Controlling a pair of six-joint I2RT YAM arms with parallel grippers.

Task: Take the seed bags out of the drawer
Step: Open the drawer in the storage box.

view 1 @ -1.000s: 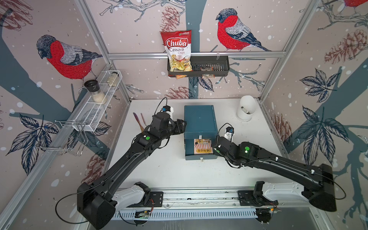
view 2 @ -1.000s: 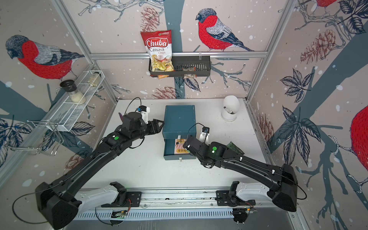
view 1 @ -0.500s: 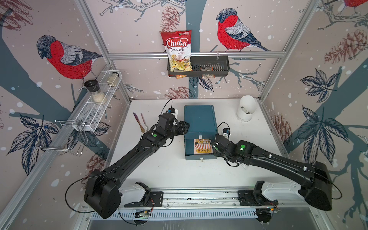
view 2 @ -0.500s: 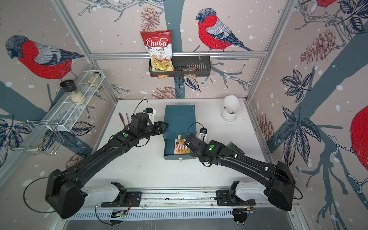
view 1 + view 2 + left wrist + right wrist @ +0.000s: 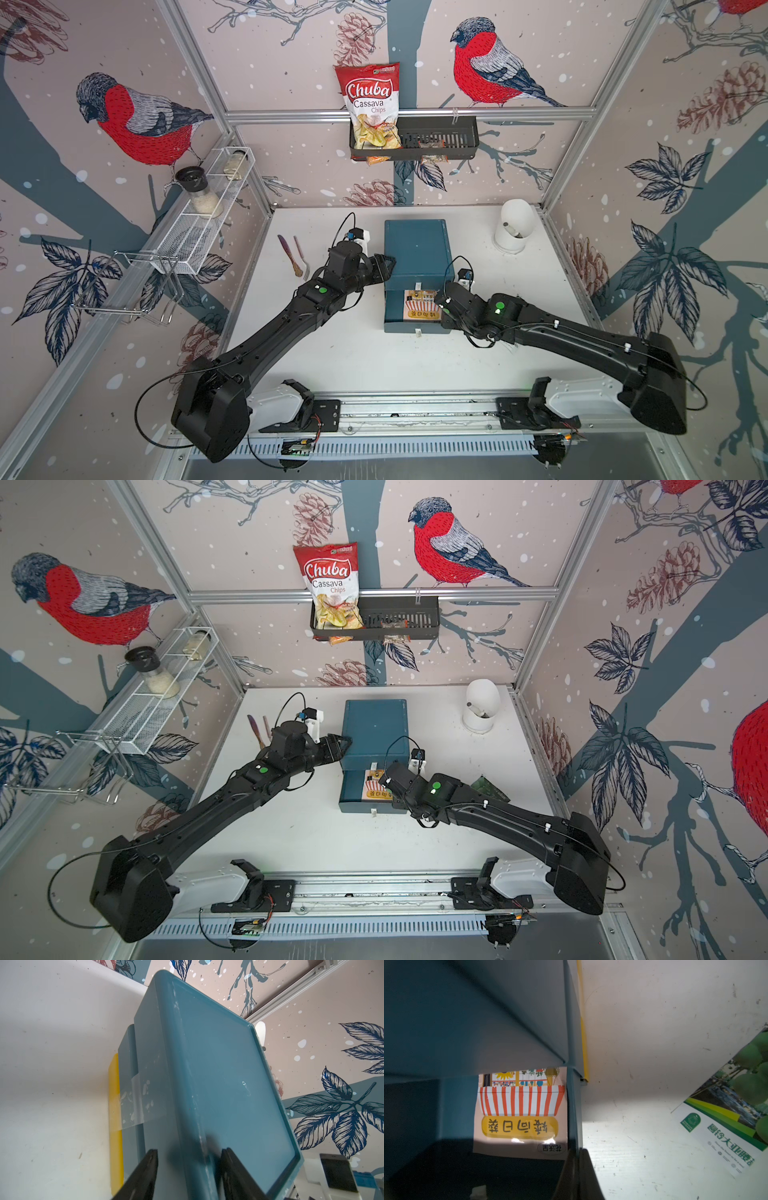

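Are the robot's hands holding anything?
Right gripper looks shut on the drawer's side wall, beside the striped packet. Left gripper straddles an edge of the blue box, not clearly gripping.

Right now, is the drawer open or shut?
Open. In both top views the drawer stands pulled out from the blue cabinet, and the striped seed bag shows inside it.

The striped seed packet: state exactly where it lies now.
In the right wrist view, the striped seed packet lies flat in the open drawer of the teal cabinet, against the drawer's right wall, beside the right gripper.
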